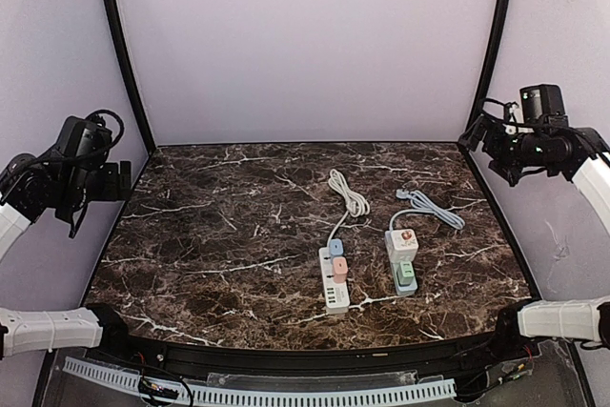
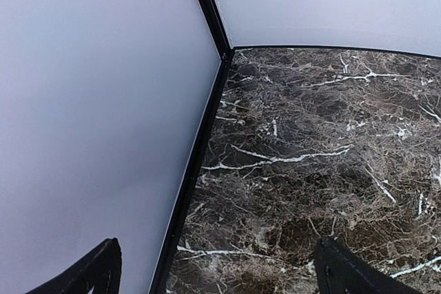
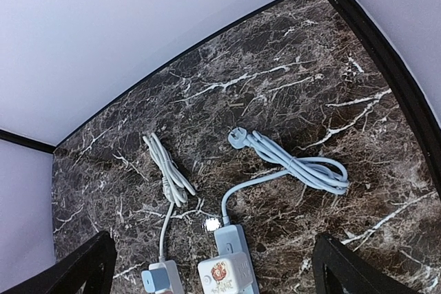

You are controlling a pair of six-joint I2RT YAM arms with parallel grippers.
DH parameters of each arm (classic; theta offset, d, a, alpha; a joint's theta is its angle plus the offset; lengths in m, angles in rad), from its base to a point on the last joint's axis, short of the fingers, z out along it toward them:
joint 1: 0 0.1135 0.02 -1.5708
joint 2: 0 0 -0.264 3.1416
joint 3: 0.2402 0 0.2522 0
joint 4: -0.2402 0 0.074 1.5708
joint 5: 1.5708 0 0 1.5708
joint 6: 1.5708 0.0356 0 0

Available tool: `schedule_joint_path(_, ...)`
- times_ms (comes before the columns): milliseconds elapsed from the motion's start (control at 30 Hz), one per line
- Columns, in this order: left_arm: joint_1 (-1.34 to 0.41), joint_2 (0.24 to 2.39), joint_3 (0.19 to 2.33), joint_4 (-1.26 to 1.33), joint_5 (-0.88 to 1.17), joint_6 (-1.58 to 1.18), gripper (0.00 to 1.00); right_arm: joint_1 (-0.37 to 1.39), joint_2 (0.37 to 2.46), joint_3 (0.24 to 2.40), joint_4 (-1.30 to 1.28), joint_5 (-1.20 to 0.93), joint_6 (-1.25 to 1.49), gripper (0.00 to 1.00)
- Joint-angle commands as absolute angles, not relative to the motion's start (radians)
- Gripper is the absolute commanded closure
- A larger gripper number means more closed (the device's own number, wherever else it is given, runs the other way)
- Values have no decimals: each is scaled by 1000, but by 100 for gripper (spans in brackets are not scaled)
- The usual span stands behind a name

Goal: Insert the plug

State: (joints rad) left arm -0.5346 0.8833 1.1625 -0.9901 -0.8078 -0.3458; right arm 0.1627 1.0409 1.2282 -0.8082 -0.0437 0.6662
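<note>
Nearest the arms' bases, right of the table's [image 1: 191, 264] middle, two power strips lie side by side, long axes running near to far. One is a white strip [image 1: 335, 291] carrying a blue adapter [image 1: 335, 247] and a pink adapter [image 1: 338, 264]. Just to its right is a grey strip [image 1: 405, 278] with a white cube charger [image 1: 401, 241] seated on its far part. Beyond them each lead lies bundled: the white cord [image 1: 351, 195] behind the left strip, the grey cable [image 1: 437, 213] behind the right one, its coil stretched slantwise from far-left to near-right. The loose plug [image 1: 404, 194] sits at the far-left end of that coil, flat on the marble, apart from both strips. I take it for the thing to be inserted, though which socket it is meant for cannot be told. Both arms hang high at the table's sides. The right gripper [image 3: 213, 239] has its fingers spread wide, nothing between them, and looks down on plug and strips, which lie below it and to its left, so it is plainly the nearer arm. The left gripper [image 2: 217, 249] is equally spread and empty, well apart over bare marble by the left wall [image 2: 89, 115]
</note>
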Motion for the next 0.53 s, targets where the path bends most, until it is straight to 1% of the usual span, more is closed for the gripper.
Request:
schedule_joint_path(0, -528, 847, 1174, -1060, -792, -396, 1, 156, 1014, 1204, -768, -83, 656, 1)
schedule_joint_path(500, -528, 858, 1173, -1039, -773, -415, 1, 156, 994, 1213, -758, -86, 618, 1)
